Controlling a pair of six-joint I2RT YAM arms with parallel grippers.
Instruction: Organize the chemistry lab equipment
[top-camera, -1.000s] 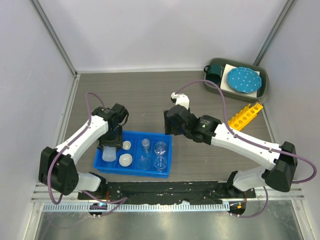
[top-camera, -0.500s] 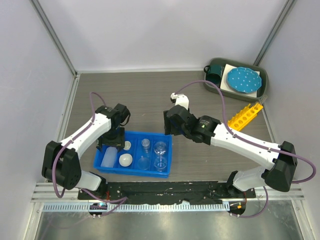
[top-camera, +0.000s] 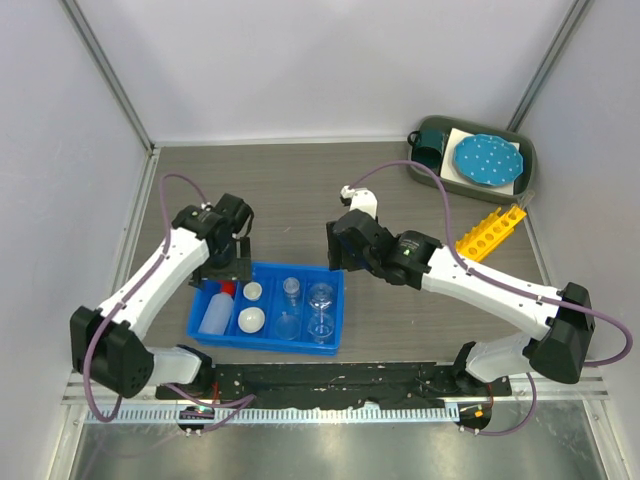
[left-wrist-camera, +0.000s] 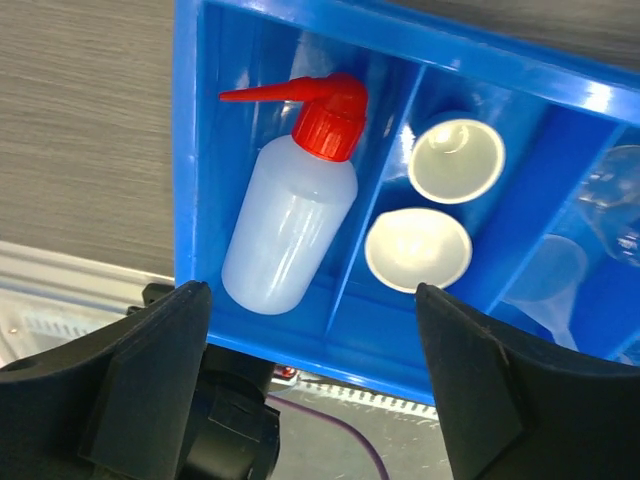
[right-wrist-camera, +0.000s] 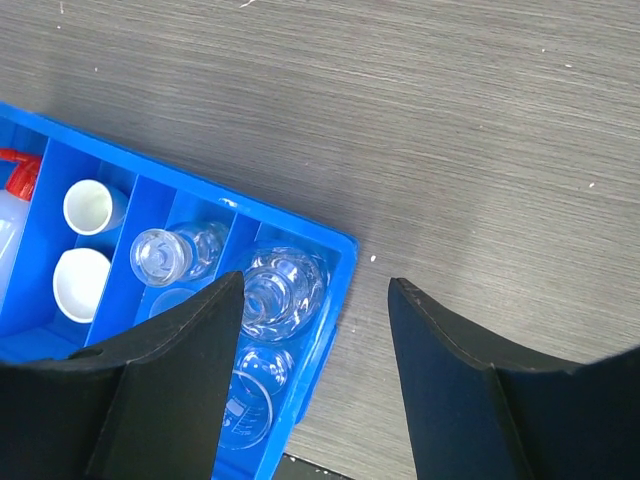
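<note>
Squeeze bottle (left-wrist-camera: 285, 230) in blue tray (left-wrist-camera: 188, 150) — left gripper (left-wrist-camera: 310, 300), right gripper (right-wrist-camera: 315, 285) both released, empty — yellow rack (top-camera: 490, 230) waits, desk's right edge.

We see our right fingers (right-wrist-camera: 170, 400) spread apart at the bottom of the view, with nothing between them, above the grey wood-grain desk (right-wrist-camera: 480, 130). A blue tray (right-wrist-camera: 200, 186) with several compartments takes up the left side. At the far left edge a white squeeze bottle (right-wrist-camera: 8, 230) with a red cap just shows. The next compartment holds two small white round dishes (right-wrist-camera: 95, 207), one behind the other. Beside them sits a small clear glass vessel (right-wrist-camera: 165, 255). The rightmost compartment holds more clear glassware (right-wrist-camera: 285, 285), partly hidden by the finger on the left of the view.
</note>
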